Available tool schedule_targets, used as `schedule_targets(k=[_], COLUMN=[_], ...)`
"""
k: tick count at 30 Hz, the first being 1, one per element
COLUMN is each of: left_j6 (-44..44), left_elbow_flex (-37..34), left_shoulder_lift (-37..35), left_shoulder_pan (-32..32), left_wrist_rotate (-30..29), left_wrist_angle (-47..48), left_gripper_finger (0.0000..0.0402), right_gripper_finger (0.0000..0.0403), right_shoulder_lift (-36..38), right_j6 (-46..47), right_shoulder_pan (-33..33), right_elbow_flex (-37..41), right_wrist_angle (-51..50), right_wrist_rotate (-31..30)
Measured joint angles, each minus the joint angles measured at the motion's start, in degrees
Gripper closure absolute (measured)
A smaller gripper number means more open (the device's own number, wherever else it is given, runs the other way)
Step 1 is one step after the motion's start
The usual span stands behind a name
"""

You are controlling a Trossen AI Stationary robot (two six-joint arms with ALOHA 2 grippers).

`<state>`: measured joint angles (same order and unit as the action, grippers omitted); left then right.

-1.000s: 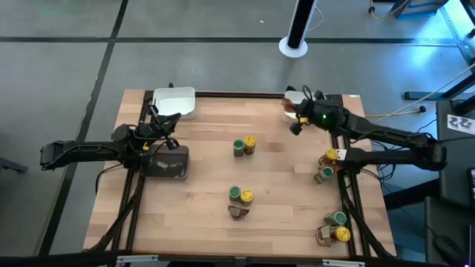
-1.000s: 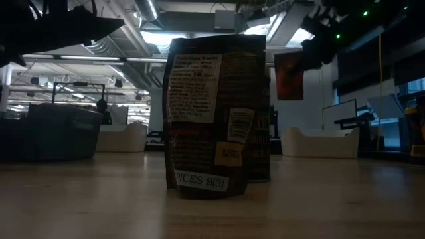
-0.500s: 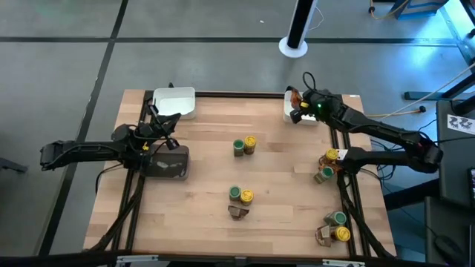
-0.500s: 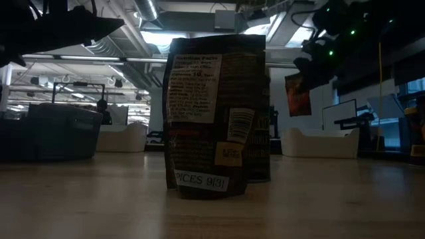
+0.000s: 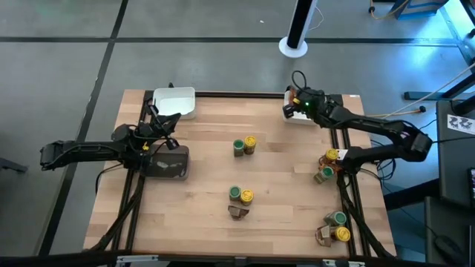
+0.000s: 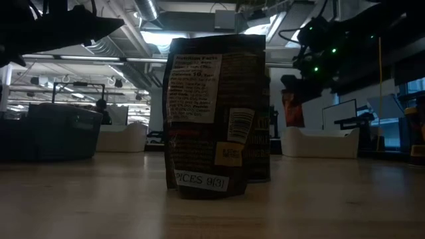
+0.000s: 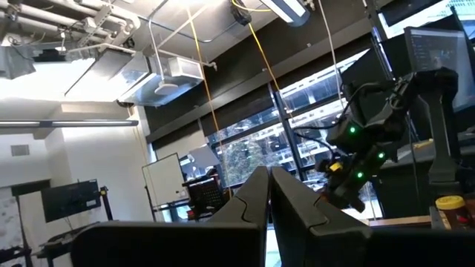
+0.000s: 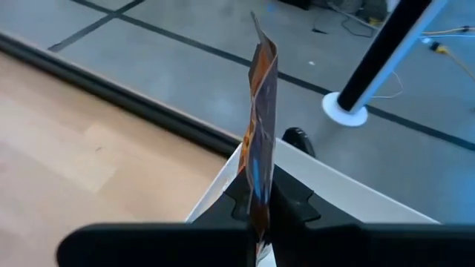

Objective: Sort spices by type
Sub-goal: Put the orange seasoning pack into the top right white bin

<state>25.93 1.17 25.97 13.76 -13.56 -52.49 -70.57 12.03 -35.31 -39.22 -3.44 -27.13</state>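
My right gripper is at the table's far right and is shut on a brown-orange spice packet, which also shows in the low view. The packet hangs over a white tray. My left gripper waits shut and empty over the dark tray at the left. Green-lidded and yellow-lidded jars stand in pairs on the wood. One pair has a packet standing beside it. My right gripper pinches the packet between its two fingers at one edge. The fingers slant down toward the table's far edge. The packet reaches out past the fingertips, edge-on to the wrist camera. It is lifted clear above the white tray's rim.
A second white tray sits at the far left. More jars and packets stand along the right edge and at the near right corner. In the low view a packet fills the middle. Bare wood lies between the groups.
My right gripper has carried the packet toward the table's far edge and down, and now stands over the white tray. Its wrist has rolled and tipped downward on the way. It has stayed shut on the packet.
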Motion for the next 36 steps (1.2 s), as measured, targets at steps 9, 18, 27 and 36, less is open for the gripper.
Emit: schedule_targets(k=[9,18,27,36], left_j6=[0.0,0.0,0.0,0.0], left_elbow_flex=[0.0,0.0,0.0,0.0], left_shoulder_lift=[0.0,0.0,0.0,0.0], left_shoulder_pan=[0.0,0.0,0.0,0.0], left_wrist_rotate=[0.0,0.0,0.0,0.0], left_wrist_angle=[0.0,0.0,0.0,0.0], left_gripper_finger=[0.0396,0.0396,0.0396,0.0396], right_gripper_finger=[0.0383,0.0382,0.0382,0.0381], right_shoulder_lift=[-5.5,-8.2,-8.6,-8.9], right_j6=[0.0,2.8,4.2,4.3], right_shoulder_pan=[0.0,0.0,0.0,0.0], right_elbow_flex=[0.2,7.0,9.5,9.9], right_wrist_angle=[5.5,16.8,19.3,20.2], right_wrist_rotate=[-1.9,-1.9,-1.8,-1.8])
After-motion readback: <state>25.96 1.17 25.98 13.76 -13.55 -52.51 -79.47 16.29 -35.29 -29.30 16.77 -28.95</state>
